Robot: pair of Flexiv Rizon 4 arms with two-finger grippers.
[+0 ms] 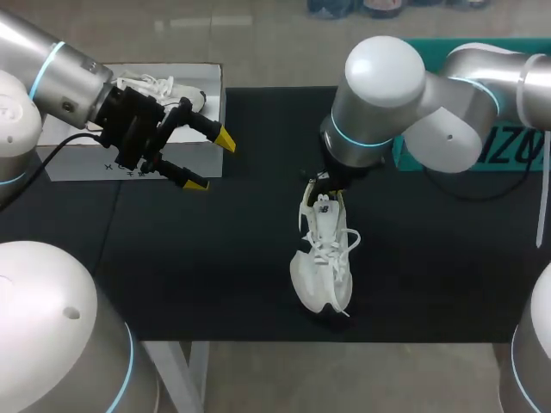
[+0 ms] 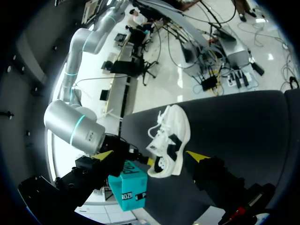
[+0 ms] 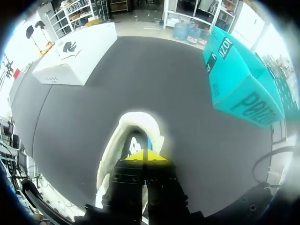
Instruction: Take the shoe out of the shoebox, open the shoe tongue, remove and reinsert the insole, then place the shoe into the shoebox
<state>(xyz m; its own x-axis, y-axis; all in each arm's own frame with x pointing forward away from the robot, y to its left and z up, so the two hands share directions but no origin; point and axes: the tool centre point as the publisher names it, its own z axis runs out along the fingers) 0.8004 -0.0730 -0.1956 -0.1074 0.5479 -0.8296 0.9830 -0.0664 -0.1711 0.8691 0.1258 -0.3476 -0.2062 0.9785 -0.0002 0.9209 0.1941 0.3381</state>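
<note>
The black-topped table (image 1: 430, 258) carries everything. The open white cardboard shoebox (image 1: 86, 146) sits at its far left corner, with the white laces (image 1: 159, 84) of what looks like a second shoe showing in it. A teal cardboard box (image 3: 239, 79) lies at the far right, apart from the job.

The white lace-up trainer (image 1: 325, 258) is out of the box, near the middle of the table and well apart from the shoebox, so the first step looks done. No loose insole shows on the table, so I judge it has not come out yet.

The right gripper (image 3: 145, 155) is down in the trainer's mouth at the heel end, its yellow tips pressed together. Whether something thin, such as the tongue or the insole edge, is pinched between them cannot be told. The work seems to be at the tongue or at the start of the insole pull.

The left gripper (image 1: 211, 161) hangs just beside the shoebox's near corner, fingers spread wide and empty, well apart from the trainer.

Left to do, by my reading: lift the insole out, slide it back in, and set the trainer into the shoebox
</note>
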